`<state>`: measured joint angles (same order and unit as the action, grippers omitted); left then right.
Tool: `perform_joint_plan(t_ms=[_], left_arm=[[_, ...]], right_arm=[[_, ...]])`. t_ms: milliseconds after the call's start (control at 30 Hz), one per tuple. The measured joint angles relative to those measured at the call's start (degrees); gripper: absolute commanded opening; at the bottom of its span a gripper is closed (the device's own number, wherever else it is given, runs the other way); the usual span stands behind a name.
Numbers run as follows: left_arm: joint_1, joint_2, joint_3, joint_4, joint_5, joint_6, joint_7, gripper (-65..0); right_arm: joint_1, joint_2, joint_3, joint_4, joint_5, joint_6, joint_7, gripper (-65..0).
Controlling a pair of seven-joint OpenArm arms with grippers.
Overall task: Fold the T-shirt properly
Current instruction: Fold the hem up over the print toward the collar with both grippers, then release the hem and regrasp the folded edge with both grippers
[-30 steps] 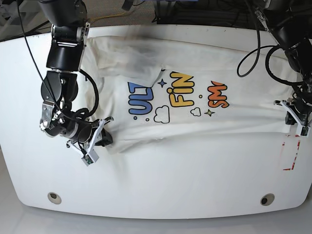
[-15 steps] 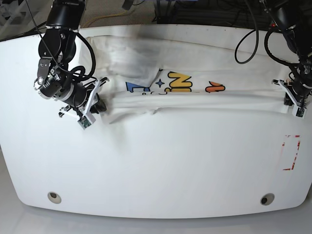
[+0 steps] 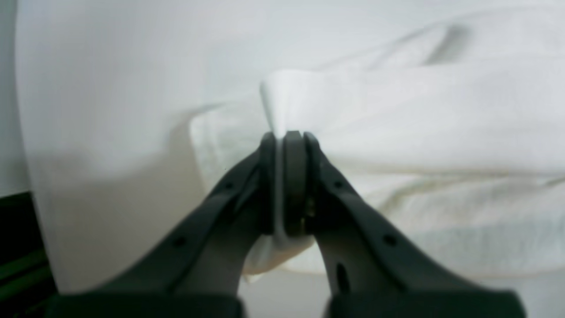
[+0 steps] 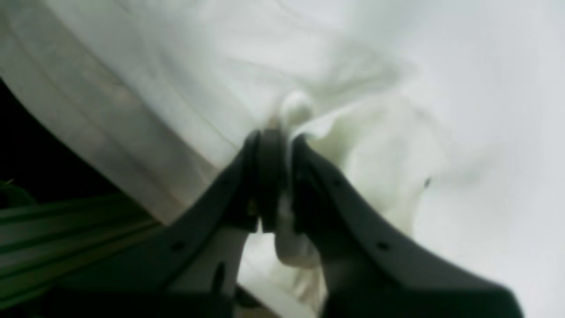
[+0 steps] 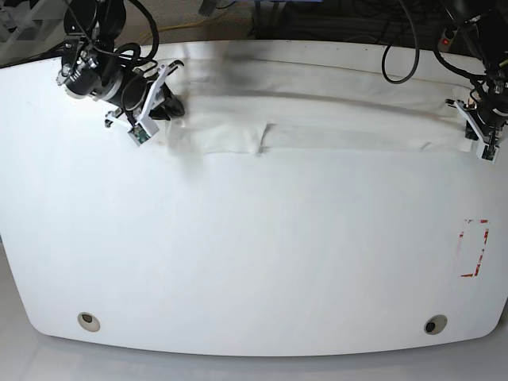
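Observation:
The T-shirt (image 5: pixel 333 119) lies folded lengthwise along the table's far edge, and only plain white cloth shows; no print is visible. My right gripper (image 5: pixel 171 109), at the left of the base view, is shut on the shirt's left end. The right wrist view shows its jaws (image 4: pixel 276 134) pinching a bunched fold of white fabric (image 4: pixel 375 145). My left gripper (image 5: pixel 472 124), at the right of the base view, is shut on the shirt's right end. In the left wrist view its jaws (image 3: pixel 284 137) clamp a thin ridge of cloth (image 3: pixel 419 110).
The white table (image 5: pixel 254 254) stretches toward the camera. A red-outlined rectangle (image 5: pixel 475 248) is marked near its right edge. Two round holes (image 5: pixel 89 321) (image 5: pixel 433 324) sit near the front corners. Dark cables hang behind the far edge.
Both grippers have carried the shirt's near edge away to the far side of the table. The cloth has folded over itself, covering the coloured print.

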<state>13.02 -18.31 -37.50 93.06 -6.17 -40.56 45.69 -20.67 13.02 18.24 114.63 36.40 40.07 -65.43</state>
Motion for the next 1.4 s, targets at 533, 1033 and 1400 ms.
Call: perform_joint_plan(t_ms=[533, 1033, 1400], left_arm=[[4.11, -0.50, 1.38, 5.57, -8.28, 0.42, 1.40, -17.5], [4.44, -1.16, 4.39, 1.86, -11.74, 0.24, 8.76, -25.7], [-2.21, -3.34, 8.63, -11.80, -10.95, 0.61, -0.96, -25.6]], right_arm=[[-1.49, 1.88, 1.16, 0.24, 10.47, -0.17, -0.48, -20.6], [1.66, -1.40, -6.19, -9.55, -0.85, -0.35, 2.43, -20.6], [11.96, -0.09, -6.14, -27.69, -10.78, 2.01, 21.70, -20.6]])
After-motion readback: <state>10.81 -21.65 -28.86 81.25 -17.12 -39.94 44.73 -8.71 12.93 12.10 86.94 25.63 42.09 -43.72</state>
